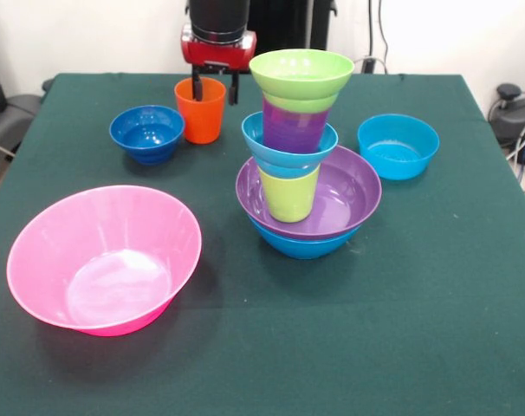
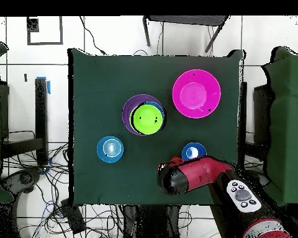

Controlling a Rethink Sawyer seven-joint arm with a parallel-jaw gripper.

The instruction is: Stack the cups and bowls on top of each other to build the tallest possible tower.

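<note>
While the gripper [image 1: 214, 87] hangs over the glossy orange plastic cup [image 1: 200, 110] at the table's [image 1: 401, 286] far side, its fingers [image 1: 196, 87] straddle the rim, spread, not yet clamped. Good practice: close square on the wall, lift straight, clear the tower [image 1: 302, 152] topped by the lime green bowl [image 1: 301, 73]. Nearby: small dark blue bowl [image 1: 146, 133] just beside the cup, turquoise bowl [image 1: 398, 146], huge pink bowl [image 1: 104, 258] well apart.

Front camera stands beyond the table's [image 1: 418, 347] near edge, facing the pedestal at the far edge, fairly close. Overhead camera looks straight down from higher, taking in all four edges. Both share the green tabletop.
</note>
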